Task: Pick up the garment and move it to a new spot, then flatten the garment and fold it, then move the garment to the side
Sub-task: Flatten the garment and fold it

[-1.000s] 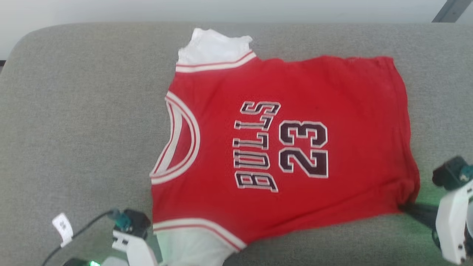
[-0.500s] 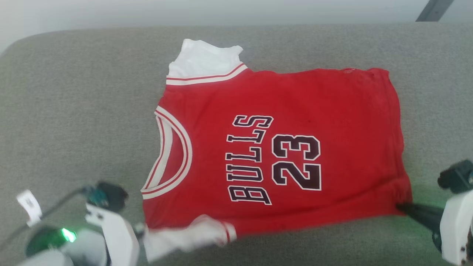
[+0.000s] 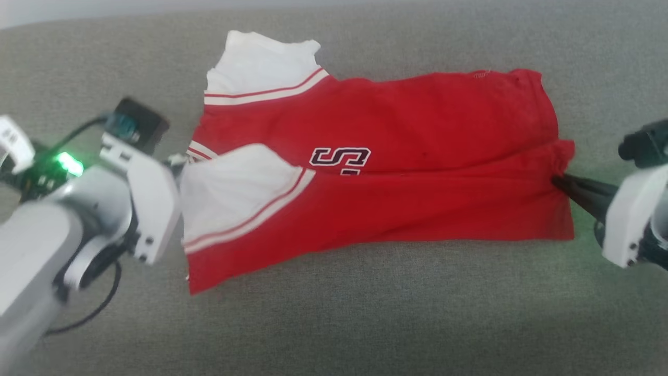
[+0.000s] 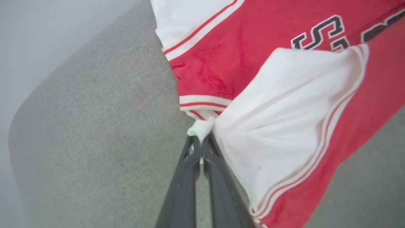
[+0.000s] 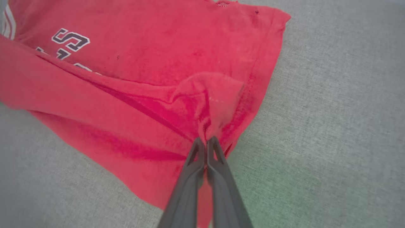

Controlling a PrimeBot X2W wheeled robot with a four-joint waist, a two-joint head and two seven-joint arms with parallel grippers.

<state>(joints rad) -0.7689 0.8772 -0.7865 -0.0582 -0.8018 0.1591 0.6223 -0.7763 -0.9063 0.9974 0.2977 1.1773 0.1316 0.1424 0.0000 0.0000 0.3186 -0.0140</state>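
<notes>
The red jersey garment (image 3: 407, 203) lies on the grey cushion, its near half lifted and carried over the far half, so just an "S" of the lettering shows. My left gripper (image 3: 180, 159) is shut on the near white sleeve (image 4: 278, 126), pinching its edge beside the striped collar; the closed fingertips (image 4: 198, 148) grip a small white tuft. My right gripper (image 3: 557, 180) is shut on the near hem corner (image 5: 215, 104), with red cloth bunched above its closed fingers (image 5: 207, 148). The far white sleeve (image 3: 261, 65) lies flat at the back left.
The grey fabric cushion (image 3: 365, 313) spreads wide in front of and to both sides of the garment. A pale wall strip (image 3: 78, 8) runs behind its rounded back edge. A black cable (image 3: 88, 313) hangs under my left forearm.
Both grippers have lifted the near edge of the garment and carried it away from me over the far half, covering most of the lettering. The head camera has also shifted.
</notes>
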